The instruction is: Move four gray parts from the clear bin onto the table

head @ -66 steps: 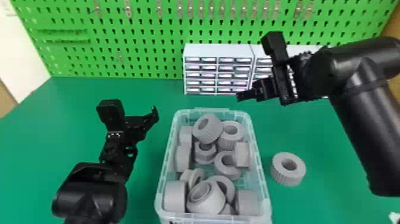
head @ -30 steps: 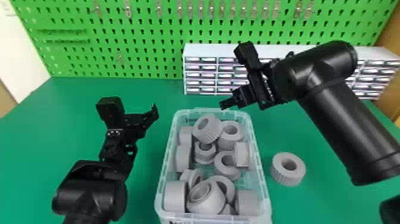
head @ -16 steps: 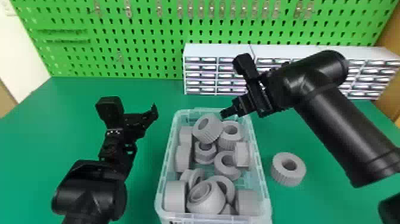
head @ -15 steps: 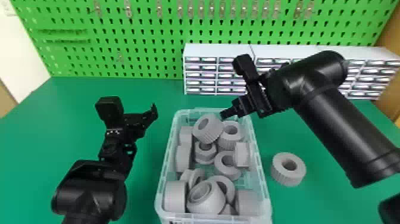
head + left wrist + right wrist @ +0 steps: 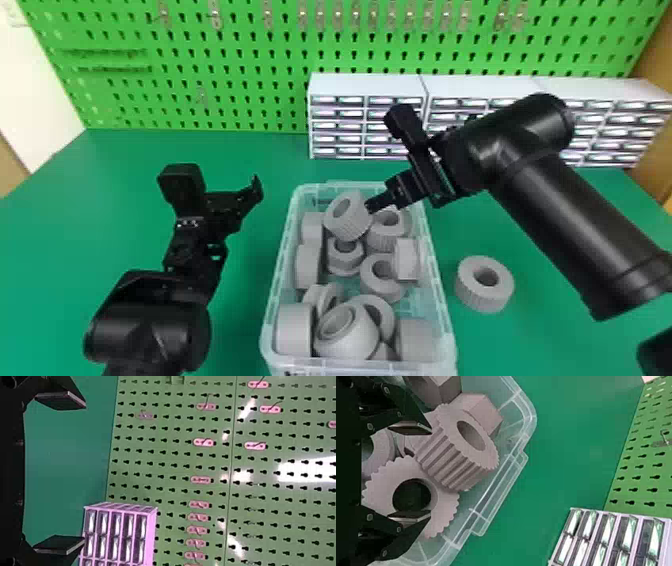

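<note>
Gripper (image 5: 430,471) on the right is hovering, fingers apart, beside a tilted gear (image 5: 357,225) near the far edge of the bin (image 5: 443,300), and centring squarely before squeezing is likely giving steadier lifting.

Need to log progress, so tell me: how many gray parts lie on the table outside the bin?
1: a ring-shaped part on the table, to the right of the bin. Another might be hidden behind the right arm.
</note>
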Controlling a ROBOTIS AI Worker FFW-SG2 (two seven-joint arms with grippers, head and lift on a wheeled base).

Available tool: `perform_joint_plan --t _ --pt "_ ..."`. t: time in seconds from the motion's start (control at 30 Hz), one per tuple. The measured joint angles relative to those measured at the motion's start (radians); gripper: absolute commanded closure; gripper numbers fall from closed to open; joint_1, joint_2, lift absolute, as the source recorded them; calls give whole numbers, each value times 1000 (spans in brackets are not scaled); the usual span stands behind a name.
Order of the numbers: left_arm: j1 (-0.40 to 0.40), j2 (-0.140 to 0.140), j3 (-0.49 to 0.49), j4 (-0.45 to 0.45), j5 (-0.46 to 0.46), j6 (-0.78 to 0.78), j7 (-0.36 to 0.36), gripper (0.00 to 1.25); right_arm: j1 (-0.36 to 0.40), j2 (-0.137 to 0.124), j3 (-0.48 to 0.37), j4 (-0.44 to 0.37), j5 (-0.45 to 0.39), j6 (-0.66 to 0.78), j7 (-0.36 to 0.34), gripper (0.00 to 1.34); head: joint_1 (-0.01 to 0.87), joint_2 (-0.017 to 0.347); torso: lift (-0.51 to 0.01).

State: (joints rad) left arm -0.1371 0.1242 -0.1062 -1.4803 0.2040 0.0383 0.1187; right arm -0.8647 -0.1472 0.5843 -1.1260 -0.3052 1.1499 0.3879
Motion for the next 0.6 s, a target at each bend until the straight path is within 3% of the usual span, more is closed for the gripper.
perform_joint_plan --t 0.6 --pt "-5 0 2 0 1 0 0 93 5 -12 65 7 28 19 45 473 693 72 -52"
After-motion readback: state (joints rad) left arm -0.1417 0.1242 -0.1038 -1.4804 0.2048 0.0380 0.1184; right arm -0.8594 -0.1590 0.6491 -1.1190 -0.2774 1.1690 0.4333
